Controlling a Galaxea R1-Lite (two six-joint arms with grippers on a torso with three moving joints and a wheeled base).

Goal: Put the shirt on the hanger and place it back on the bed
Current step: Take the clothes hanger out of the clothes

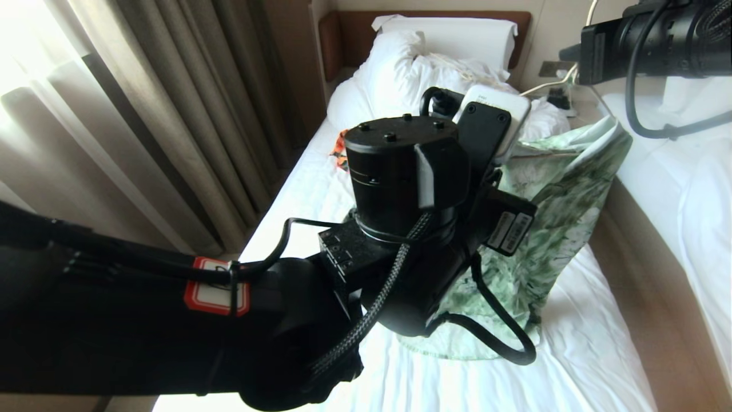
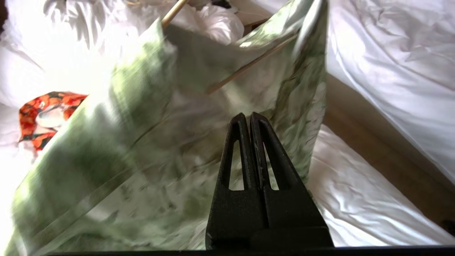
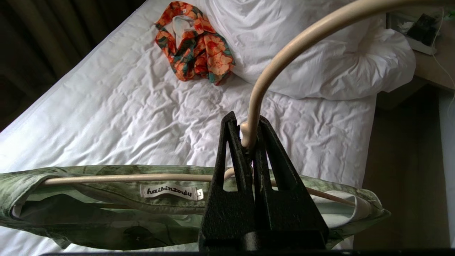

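White-sheeted bed [image 3: 117, 117]: green flower-print shirt [image 1: 563, 212] hangs above it on thin cream wire hanger [image 3: 280, 53].
Right gripper [image 3: 248, 137] jaws pinch the hanger's neck; left gripper [image 2: 250, 119] jaws pressed together on the shirt's fabric.

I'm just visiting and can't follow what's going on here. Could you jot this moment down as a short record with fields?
Place: bed with a wrinkled white sheet
Shirt: green print, draped on the hanger, held up above the bed
Hanger: cream, neck clamped by right gripper
Left gripper: fingers shut on the shirt's fabric
Also on bed: orange patterned garment, white duvet
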